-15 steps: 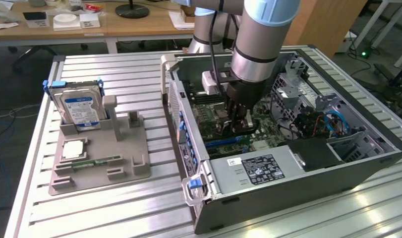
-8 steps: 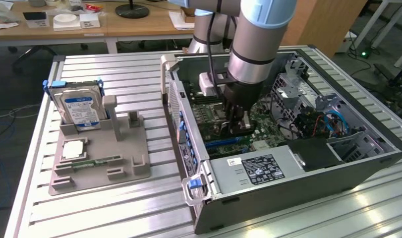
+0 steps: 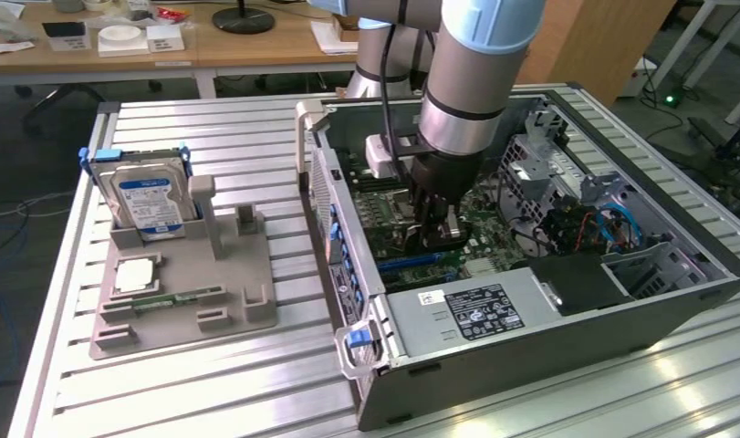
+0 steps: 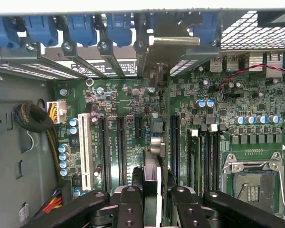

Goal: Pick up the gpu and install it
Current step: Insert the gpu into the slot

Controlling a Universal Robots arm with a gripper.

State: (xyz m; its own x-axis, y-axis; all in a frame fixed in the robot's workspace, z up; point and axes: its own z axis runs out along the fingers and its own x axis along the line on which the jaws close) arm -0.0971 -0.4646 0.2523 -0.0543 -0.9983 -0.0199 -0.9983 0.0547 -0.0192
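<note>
The open computer case (image 3: 613,342) lies on its side on the slatted metal surface (image 3: 199,383), and the arm reaches down into it over the green motherboard (image 4: 204,109). In the wrist view the claw (image 4: 152,197) is closed on the gpu (image 4: 152,175), which stands edge-on between the two black fingers (image 4: 129,206), running toward the rear wall of the case, where its silvery bracket (image 4: 156,57) stands among the slot covers below the blue latches (image 4: 80,28). The card stands over the board between the long black expansion slots (image 4: 119,147); whether it is seated in one cannot be told. Also inside the case are the white slot (image 4: 84,149), the empty processor socket (image 4: 251,183), a bundle of sleeved cables (image 4: 35,118) and the power supply (image 3: 479,315) with its label. At the exterior view's left, on the same surface, a grey parts tray (image 3: 193,292) holds a silver blue-labelled hard drive (image 3: 151,203) standing upright in its holder, a small square chip (image 3: 136,274) lying flat, and a narrow green memory stick (image 3: 175,297) in a groove.
</note>
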